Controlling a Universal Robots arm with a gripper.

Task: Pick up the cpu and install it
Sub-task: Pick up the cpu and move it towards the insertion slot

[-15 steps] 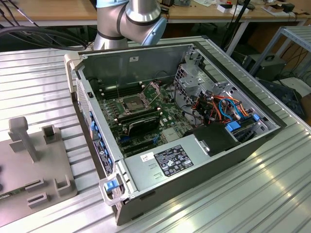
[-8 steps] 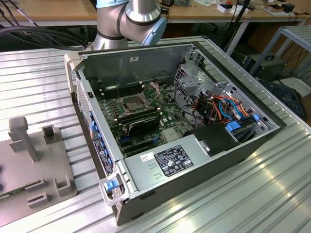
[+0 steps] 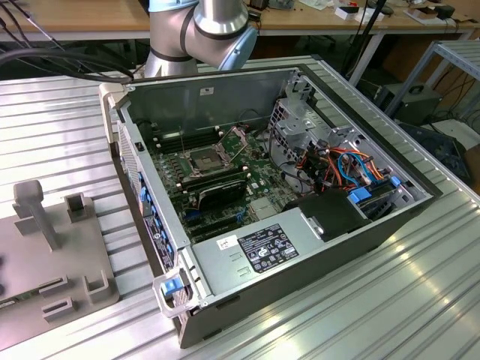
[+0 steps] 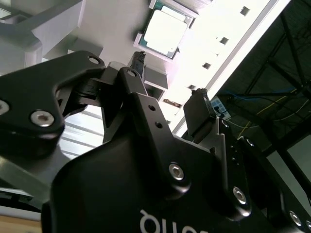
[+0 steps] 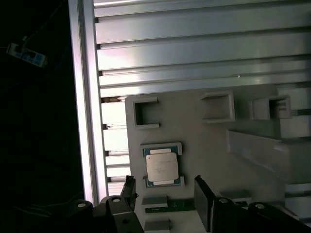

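The gripper (image 5: 165,193) is partly open and holds nothing. In the first wrist view the cpu (image 5: 162,167) lies flat in its cradle on the grey fixture plate (image 5: 209,150), just beyond the fingertips and roughly centred between them. The pick stage appears to be in hand, with no contact made. A grasp would call for squaring both fingers to opposite chip edges. The motherboard socket (image 3: 204,159) sits in the open computer case (image 3: 330,255), well apart.

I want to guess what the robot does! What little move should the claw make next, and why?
Probably ease the claw straight toward the cpu, open. The cpu lies untouched in its grey holder, and the claw's open fingers hang short of it, roughly lined up to either side.
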